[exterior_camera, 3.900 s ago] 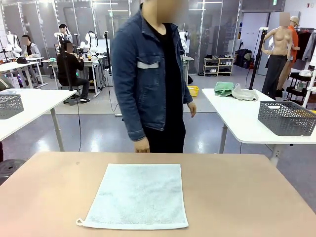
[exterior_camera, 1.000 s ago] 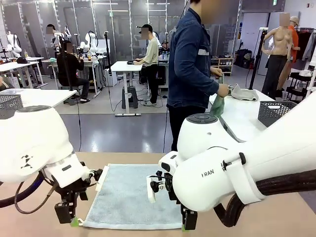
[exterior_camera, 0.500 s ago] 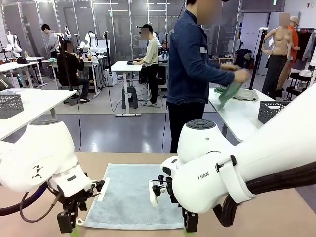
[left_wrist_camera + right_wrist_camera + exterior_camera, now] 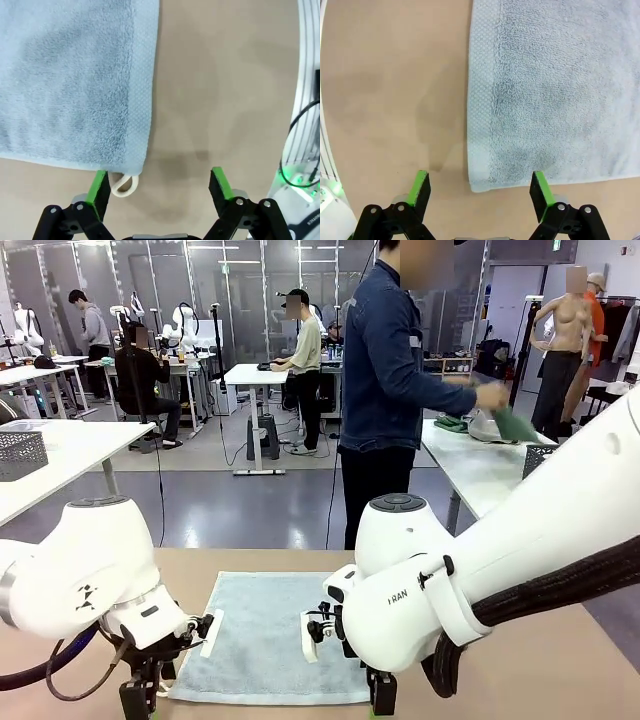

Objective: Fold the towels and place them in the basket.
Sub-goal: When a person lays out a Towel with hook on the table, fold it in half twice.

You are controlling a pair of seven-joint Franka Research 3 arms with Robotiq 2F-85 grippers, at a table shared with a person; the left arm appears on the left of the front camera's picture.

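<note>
Blue-grey towel (image 4: 270, 635) lies flat on table (image 4: 260, 560).

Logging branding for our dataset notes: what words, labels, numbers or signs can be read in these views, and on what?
"RAN": part of a longer word, cut off by the curve, on the right arm, front view.
A small dark emblem without letters on the left arm.
A green sign high at the back: too small to read.
No print on the towel or the table.

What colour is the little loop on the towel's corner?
The loop is white, on a pale blue-grey towel; clearest in the left wrist view.
</note>
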